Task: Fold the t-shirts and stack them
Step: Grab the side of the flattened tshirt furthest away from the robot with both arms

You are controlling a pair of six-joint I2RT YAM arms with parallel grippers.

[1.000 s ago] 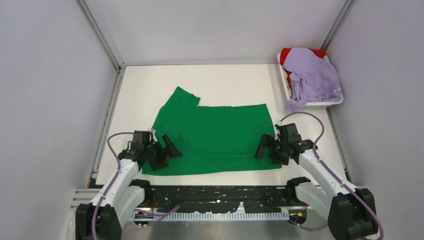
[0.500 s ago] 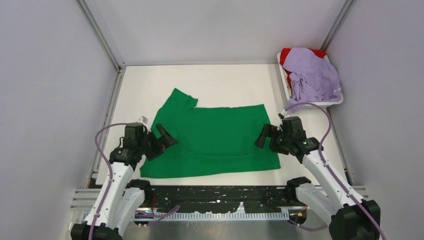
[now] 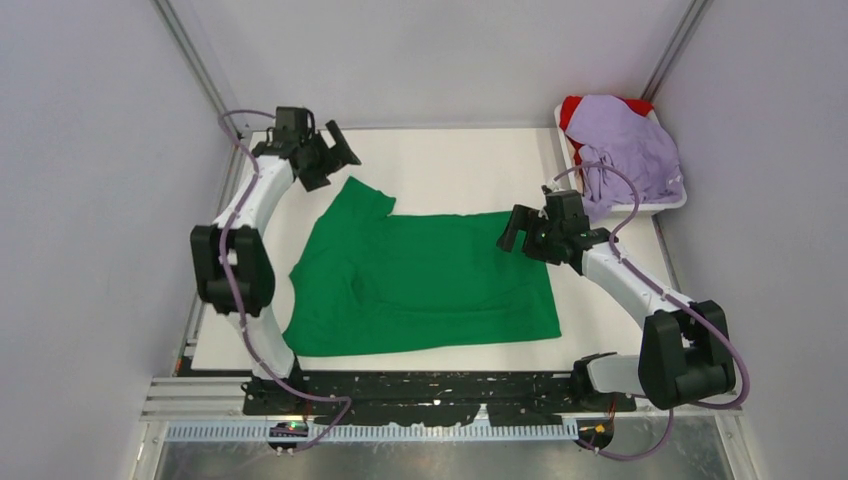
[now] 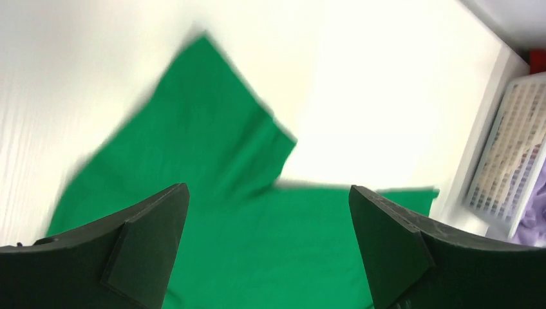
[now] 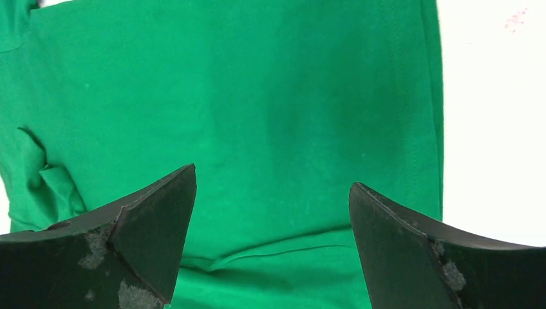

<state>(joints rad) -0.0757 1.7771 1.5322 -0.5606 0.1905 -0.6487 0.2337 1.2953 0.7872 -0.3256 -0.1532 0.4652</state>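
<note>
The green t-shirt [image 3: 425,275] lies flat mid-table, one sleeve [image 3: 362,196] pointing to the far left. My left gripper [image 3: 334,163] hangs open above the table just beyond that sleeve, holding nothing; its wrist view looks down on the sleeve [image 4: 212,129] between the open gripper [image 4: 267,193]. My right gripper [image 3: 518,236] is open above the shirt's far right corner, and green cloth [image 5: 257,109] fills the gap of the gripper [image 5: 272,177]. The lavender t-shirt [image 3: 625,150] is heaped over the red t-shirt [image 3: 573,108].
The white tray [image 3: 662,205] holding the two heaped shirts stands at the back right, and its slotted wall [image 4: 508,154] shows in the left wrist view. Grey walls close in the table on three sides. Bare white tabletop [image 3: 460,165] lies beyond the green shirt.
Both open grippers left the green shirt's near corners and moved away from me: the left swung up to the far-left sleeve, the right to the far right corner. The shirt stayed flat.
</note>
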